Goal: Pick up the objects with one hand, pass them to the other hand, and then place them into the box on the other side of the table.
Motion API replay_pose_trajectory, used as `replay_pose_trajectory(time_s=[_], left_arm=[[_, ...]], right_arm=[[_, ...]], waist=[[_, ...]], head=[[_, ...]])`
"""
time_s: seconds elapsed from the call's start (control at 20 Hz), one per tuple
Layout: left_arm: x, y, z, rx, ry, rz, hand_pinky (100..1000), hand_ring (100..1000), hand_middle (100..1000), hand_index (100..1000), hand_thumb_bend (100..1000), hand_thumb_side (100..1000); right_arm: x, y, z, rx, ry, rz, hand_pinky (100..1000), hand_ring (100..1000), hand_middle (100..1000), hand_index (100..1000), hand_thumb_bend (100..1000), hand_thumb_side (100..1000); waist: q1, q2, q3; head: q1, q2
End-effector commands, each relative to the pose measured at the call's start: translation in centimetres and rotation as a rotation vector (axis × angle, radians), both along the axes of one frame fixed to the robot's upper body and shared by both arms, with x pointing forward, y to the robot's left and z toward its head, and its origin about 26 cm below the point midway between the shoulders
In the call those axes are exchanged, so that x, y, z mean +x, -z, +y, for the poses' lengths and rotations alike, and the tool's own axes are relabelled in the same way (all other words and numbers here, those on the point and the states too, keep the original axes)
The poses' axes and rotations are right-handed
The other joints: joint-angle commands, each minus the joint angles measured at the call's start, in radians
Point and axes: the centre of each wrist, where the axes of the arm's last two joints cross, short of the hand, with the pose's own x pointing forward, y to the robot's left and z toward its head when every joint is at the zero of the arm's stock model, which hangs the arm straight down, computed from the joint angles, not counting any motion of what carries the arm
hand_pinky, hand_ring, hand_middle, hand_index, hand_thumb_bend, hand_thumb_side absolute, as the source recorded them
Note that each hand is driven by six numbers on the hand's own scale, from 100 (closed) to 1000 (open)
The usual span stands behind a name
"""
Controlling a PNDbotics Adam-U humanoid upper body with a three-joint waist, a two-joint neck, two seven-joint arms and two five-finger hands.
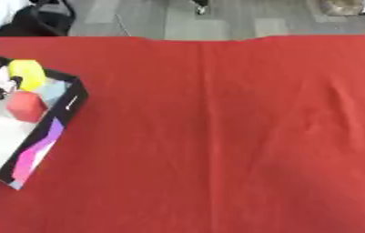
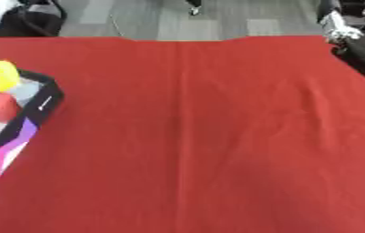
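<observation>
We look down on a wide worktop (image 1: 217,136) draped in red cloth, bare across the middle and right, its far edge meeting grey floor. At the left edge sits the open black cardboard box with a pink and purple printed side (image 1: 46,136), and above it is a yellow rounded object (image 1: 27,73) and, inside the box, a red block (image 1: 26,106). We see no other loose objects on the cloth. Neither robot hand shows clearly: a dark arm enters the right eye view's upper right corner, so we cannot tell how its fingers stand. We judge the main risk to be the slack, creased cloth dragging under a reach and shifting the box at the worktop's left edge.
</observation>
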Motion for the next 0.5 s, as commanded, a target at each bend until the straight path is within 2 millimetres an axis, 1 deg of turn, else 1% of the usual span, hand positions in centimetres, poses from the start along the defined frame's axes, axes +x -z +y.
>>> replay_pose_trajectory(time_s=[0.05, 0.25, 0.35, 0.4, 0.5], left_arm=[[-0.36, -1.61, 1.09, 0.070, -0.043, -0.021, 861, 832, 832, 883, 482, 933], [-0.46, -1.61, 1.15, 0.081, -0.068, -0.020, 864, 838, 857, 892, 502, 922], [-0.53, -1.66, 1.17, 0.083, -0.076, -0.022, 864, 837, 858, 891, 489, 913], [-0.56, -1.71, 1.16, 0.082, -0.081, -0.026, 862, 833, 857, 887, 442, 899], [-0.68, -2.00, 0.96, 0.067, -0.082, -0.053, 864, 821, 866, 873, 304, 848]], right_arm=[[-0.51, -1.07, -0.50, -0.017, 0.007, -0.042, 697, 829, 746, 917, 154, 527], [-0.53, -1.03, -0.65, -0.013, 0.009, -0.045, 697, 829, 746, 917, 150, 531], [-0.54, -1.02, -0.72, -0.011, 0.009, -0.048, 697, 829, 747, 917, 150, 532], [-0.54, -1.00, -0.75, -0.011, 0.009, -0.049, 697, 829, 747, 918, 146, 533], [-0.55, -0.94, -0.82, -0.007, 0.010, -0.051, 696, 829, 748, 919, 131, 533]], waist=[[-0.010, 0.003, -0.001], [-0.008, 0.002, -0.003], [-0.007, 0.002, -0.003], [-0.006, 0.003, -0.003], [-0.005, 0.002, -0.004]], head=[[-0.012, -0.006], [-0.024, -0.005], [-0.029, -0.004], [-0.031, -0.005], [-0.039, -0.005]])
